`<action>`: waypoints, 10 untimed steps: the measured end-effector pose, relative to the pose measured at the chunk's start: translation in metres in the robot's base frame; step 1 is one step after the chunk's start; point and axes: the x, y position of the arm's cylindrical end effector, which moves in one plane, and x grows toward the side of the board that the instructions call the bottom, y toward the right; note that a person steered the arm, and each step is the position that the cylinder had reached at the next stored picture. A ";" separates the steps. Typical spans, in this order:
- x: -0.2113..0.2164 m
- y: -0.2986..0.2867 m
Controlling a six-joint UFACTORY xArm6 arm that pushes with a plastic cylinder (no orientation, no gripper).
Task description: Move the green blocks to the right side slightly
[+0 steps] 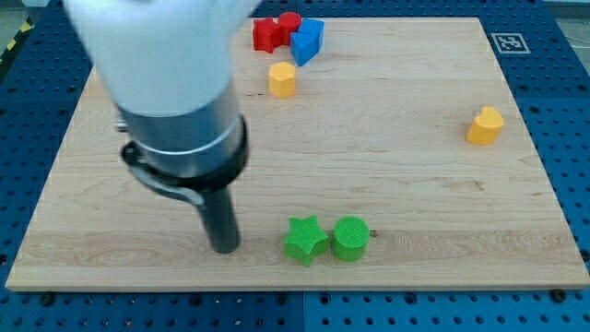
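While my tip (226, 247) rested bare on the board, grasping nothing, the green star block (305, 240) sat just to its right, touching the green round block (350, 239) beyond. A slow, level push rightward through the star's middle seemed best. No readable writing showed, only a fiducial marker (509, 42).

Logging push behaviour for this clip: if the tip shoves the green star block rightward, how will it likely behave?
The green star block sits flat and squat, so it probably slides, not tips. Its points may make it rotate if hit off-centre. It appears to touch the green round block, so both likely move together. My tip stands to its left.
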 end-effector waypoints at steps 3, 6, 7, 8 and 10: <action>0.001 0.086; 0.035 0.083; 0.027 0.115; 0.014 0.146; 0.019 0.136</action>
